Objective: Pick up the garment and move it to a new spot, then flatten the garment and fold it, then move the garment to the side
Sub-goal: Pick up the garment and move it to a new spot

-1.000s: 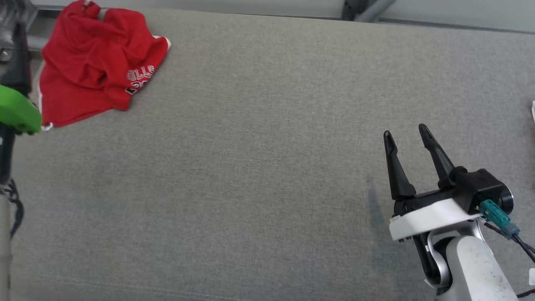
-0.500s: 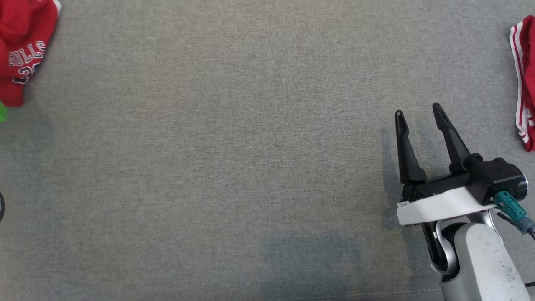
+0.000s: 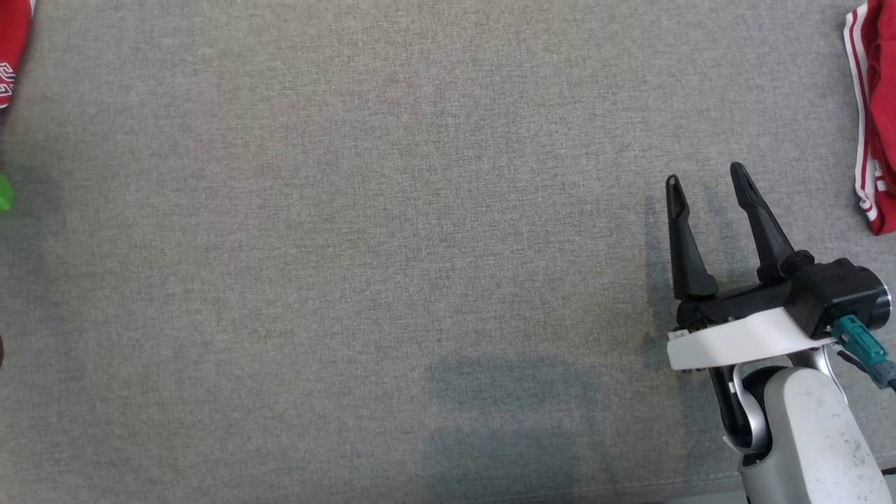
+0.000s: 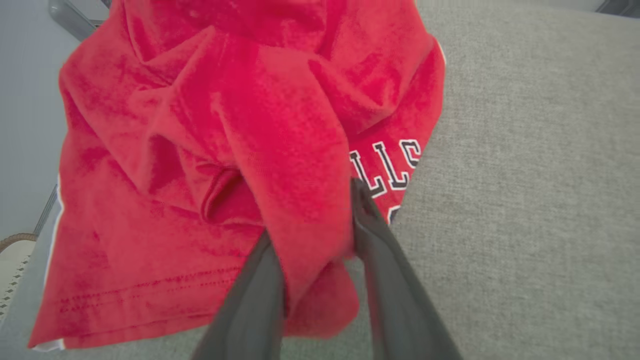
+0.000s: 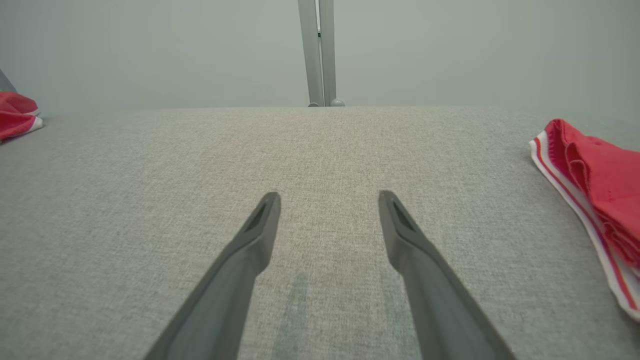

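A crumpled red garment (image 4: 225,125) with white lettering lies on the grey cloth surface (image 4: 525,175), near its corner. My left gripper (image 4: 310,215) reaches into it, its two dark fingers closing on a raised fold of the red cloth; the left fingertip is hidden behind the fold. In the head view only a sliver of the garment (image 3: 10,49) shows at the upper left edge. My right gripper (image 3: 705,175) hovers over bare surface at the lower right, open with nothing between its fingers (image 5: 329,196).
A second red cloth with white stripes (image 3: 875,105) lies at the right edge of the surface (image 5: 595,175). A green part (image 3: 3,192) shows at the left edge. A metal post (image 5: 320,50) stands beyond the far edge.
The head camera has swung right and down, so the garment has slid to the left edge of the picture and the striped cloth has come in. The right gripper stays open.
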Available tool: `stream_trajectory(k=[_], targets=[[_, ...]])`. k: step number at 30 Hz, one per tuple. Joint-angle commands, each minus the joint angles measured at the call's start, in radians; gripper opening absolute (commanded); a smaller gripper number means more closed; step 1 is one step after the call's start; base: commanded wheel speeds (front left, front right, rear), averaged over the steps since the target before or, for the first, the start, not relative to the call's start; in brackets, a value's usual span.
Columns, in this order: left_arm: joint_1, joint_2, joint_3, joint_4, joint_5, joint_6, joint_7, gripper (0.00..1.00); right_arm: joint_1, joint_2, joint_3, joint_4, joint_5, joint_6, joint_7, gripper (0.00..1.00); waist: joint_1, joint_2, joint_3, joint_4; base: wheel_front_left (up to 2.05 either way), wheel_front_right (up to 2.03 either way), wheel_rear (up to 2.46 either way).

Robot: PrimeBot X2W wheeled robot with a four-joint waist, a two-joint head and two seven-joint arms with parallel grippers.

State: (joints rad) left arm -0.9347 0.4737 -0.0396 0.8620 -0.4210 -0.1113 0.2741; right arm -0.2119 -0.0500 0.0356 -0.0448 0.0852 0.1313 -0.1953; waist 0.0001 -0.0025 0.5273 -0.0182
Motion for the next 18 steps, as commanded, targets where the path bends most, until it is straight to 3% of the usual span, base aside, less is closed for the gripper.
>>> stream_trajectory(k=[1, 12, 18], targets=[[-0.015, 0.006, -0.004, 0.005, 0.010, -0.002, -0.014, 0.00, -0.009, -0.001, -0.002, -0.004, -0.008, -0.001, -0.003, 1.00, -0.0001, 0.0025, -0.011, 0.005, 0.00, 0.00, 0.00], [-0.040, 0.031, -0.033, 0.027, 0.043, -0.003, -0.185, 0.00, 0.014, -0.001, -0.003, 0.028, 0.008, -0.001, -0.010, 1.00, -0.0001, 0.0025, -0.129, 0.019, 0.00, 0.00, 0.00], [-0.052, 0.029, -0.082, 0.009, 0.058, -0.012, -0.217, 0.00, 0.037, -0.001, 0.004, 0.074, 0.039, -0.001, -0.028, 1.00, -0.0001, 0.0025, -0.249, 0.006, 0.00, 0.00, 0.00]])
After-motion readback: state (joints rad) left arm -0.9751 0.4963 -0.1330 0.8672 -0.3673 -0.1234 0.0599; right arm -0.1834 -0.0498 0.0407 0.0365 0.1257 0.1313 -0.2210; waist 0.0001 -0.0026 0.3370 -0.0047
